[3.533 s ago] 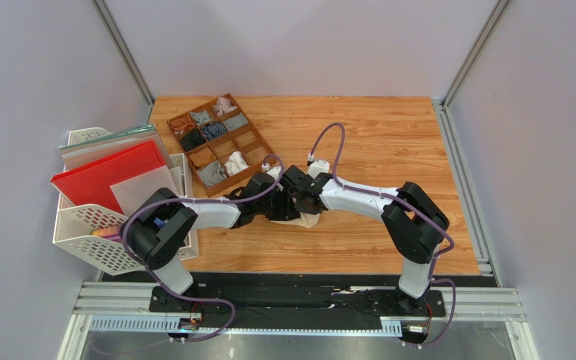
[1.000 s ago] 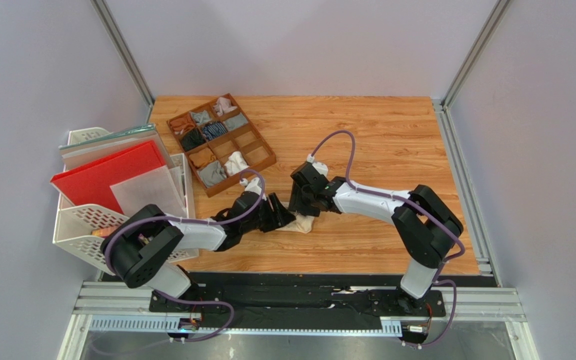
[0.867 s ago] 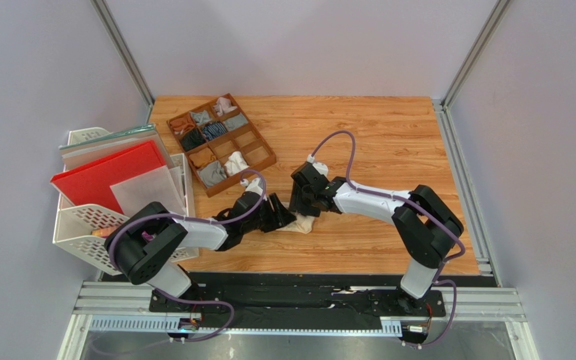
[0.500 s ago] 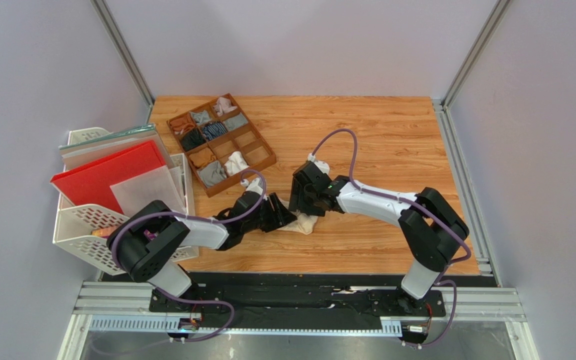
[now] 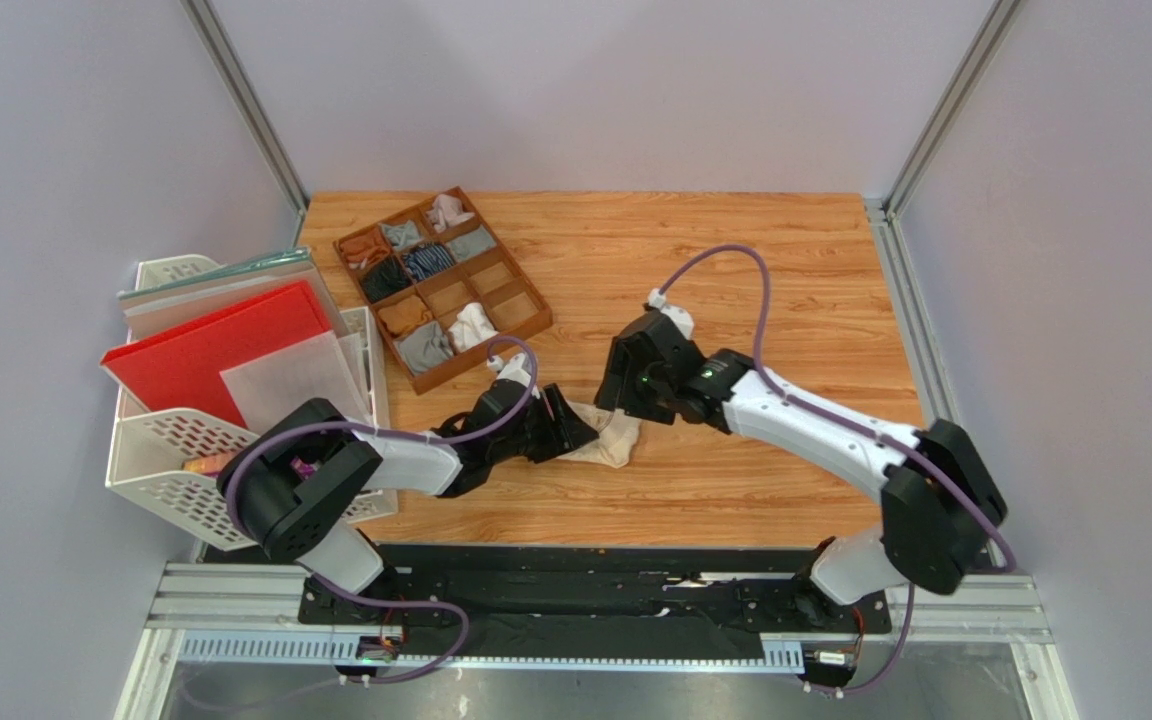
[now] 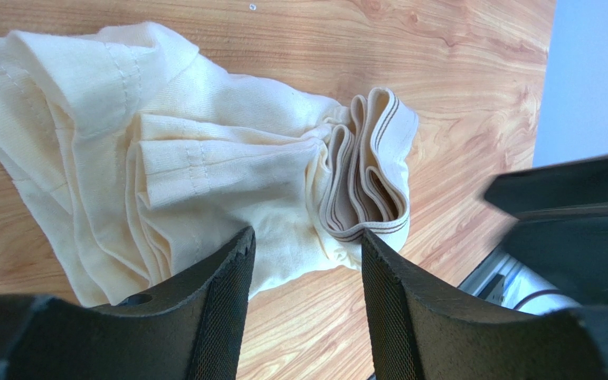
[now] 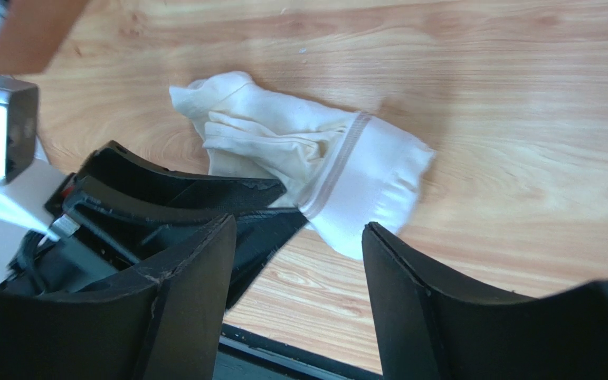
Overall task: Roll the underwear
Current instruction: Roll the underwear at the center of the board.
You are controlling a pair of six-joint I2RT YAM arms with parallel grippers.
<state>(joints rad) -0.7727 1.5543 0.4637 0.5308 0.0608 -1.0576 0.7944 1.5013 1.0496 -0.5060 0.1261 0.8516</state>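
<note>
Two containers sit on the left. A white mesh basket point(image 5: 162, 480) holds a red folder point(image 5: 214, 353) and pale sheets standing on edge. Just to its right, toward the far side, a wooden divider tray point(image 5: 525, 294) has small rolled garments point(image 5: 420, 348) in several compartments and some compartments bare.

Right of these, near the middle of the surface point(image 5: 778, 285), lies the cream-beige underwear point(image 6: 204, 174), loosely bunched, with its waistband point(image 6: 367, 170) folded into loops at the right end. The left gripper point(image 6: 303, 245) sits low at the cloth's left edge, jaws apart, nothing visibly clamped.

The cloth looks light, soft and limp. It would likely slump and unroll unless pinned, so the firmer elastic waistband or a stitched hem seems the best place to take hold.

Farther right, the right gripper point(image 7: 299, 228) hangs above the underwear with its jaws spread wide, holding nothing.
</note>
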